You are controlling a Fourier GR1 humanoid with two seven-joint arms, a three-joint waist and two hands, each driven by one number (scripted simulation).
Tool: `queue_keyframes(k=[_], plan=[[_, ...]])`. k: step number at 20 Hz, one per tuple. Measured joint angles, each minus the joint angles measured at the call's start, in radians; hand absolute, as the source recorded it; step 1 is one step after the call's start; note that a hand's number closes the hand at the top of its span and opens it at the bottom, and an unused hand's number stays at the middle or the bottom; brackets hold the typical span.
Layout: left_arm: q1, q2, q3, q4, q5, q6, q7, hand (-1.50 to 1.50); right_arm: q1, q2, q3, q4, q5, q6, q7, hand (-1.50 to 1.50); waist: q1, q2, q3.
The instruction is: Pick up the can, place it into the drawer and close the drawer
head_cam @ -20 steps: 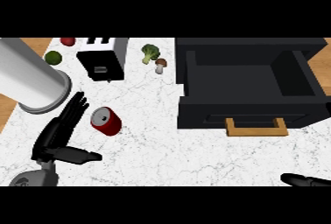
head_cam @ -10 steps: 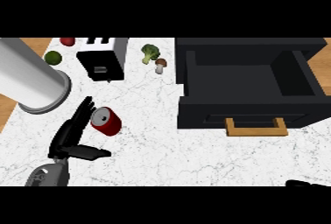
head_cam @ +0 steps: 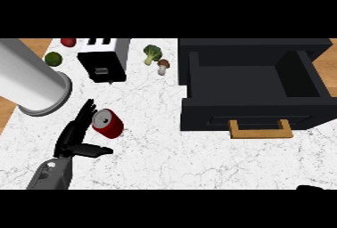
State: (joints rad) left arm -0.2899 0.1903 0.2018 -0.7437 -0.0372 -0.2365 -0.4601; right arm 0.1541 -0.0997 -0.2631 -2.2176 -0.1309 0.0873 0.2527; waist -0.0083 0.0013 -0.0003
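I see my left hand (head_cam: pixel 74 136) just left of the red can (head_cam: pixel 108 123), fingers straight and spread, close to its side. The can lies on the white tabletop (head_cam: pixel 164 147), well left of the open black drawer (head_cam: pixel 253 87). Right of the drawer's handle, at the lower edge, only a bit of my right hand (head_cam: pixel 314 188) shows; its state I cannot tell.

Steep head view over the counter (head_cam: pixel 197 151)
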Motion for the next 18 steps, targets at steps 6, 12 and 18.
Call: queue_keyframes(k=[6, 12, 18], plan=[[-0.117, 0.018, 0.023, 0.234, -0.02, 0.013, -0.104, -1.5, -0.003, -0.002, -0.025, -0.001, -0.025, 0.018, 0.004, -1.5, -0.003, 0.001, 0.0], [-0.213, 0.014, 0.032, 0.386, -0.036, 0.024, -0.185, -1.5, -0.012, 0.02, 0.005, -0.003, 0.022, 0.005, 0.011, -1.5, -0.006, 0.003, -0.001], [-0.28, 0.023, 0.017, 0.48, -0.062, -0.029, -0.23, -1.5, -0.037, 0.01, -0.013, 0.003, 0.014, 0.004, 0.019, -1.5, -0.01, 0.004, -0.001]])
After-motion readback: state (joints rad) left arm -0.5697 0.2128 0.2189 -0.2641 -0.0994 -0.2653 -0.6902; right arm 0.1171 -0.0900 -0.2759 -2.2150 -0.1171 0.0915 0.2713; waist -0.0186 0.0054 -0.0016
